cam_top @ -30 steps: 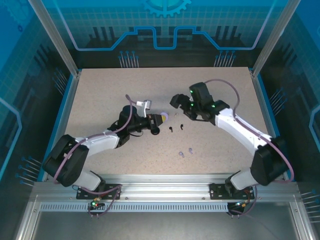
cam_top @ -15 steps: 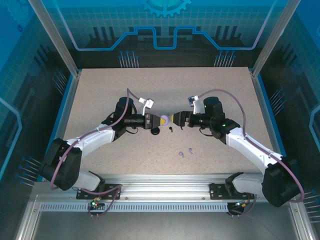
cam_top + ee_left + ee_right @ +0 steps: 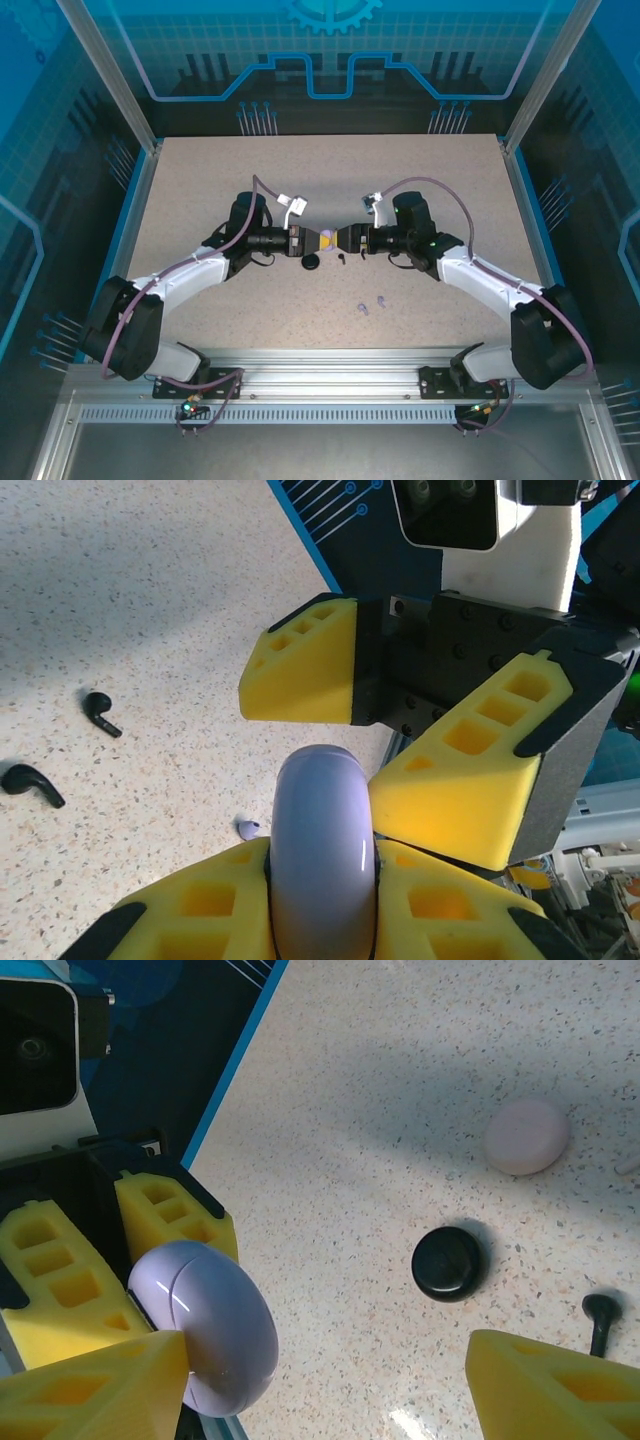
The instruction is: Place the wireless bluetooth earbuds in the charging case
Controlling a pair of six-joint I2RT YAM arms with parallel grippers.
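Top external view: the left end effector [image 3: 318, 240] is squeezed tight on the lilac charging case [image 3: 329, 239], in the middle of the frame. The right end effector [image 3: 346, 239] faces it with jaws wide apart. The case is between them, close to one pad, but it has hold of nothing. Two lilac earbuds [image 3: 381, 300] lie on the desk [image 3: 200, 180] lower right, well apart from the case. I think the handover step is on. Next, the right one must close on the case and the left one let go.

Speckled beige tabletop [image 3: 200, 180] inside blue circuit-patterned walls [image 3: 330, 60], aluminium rail [image 3: 330, 370] along near edge.
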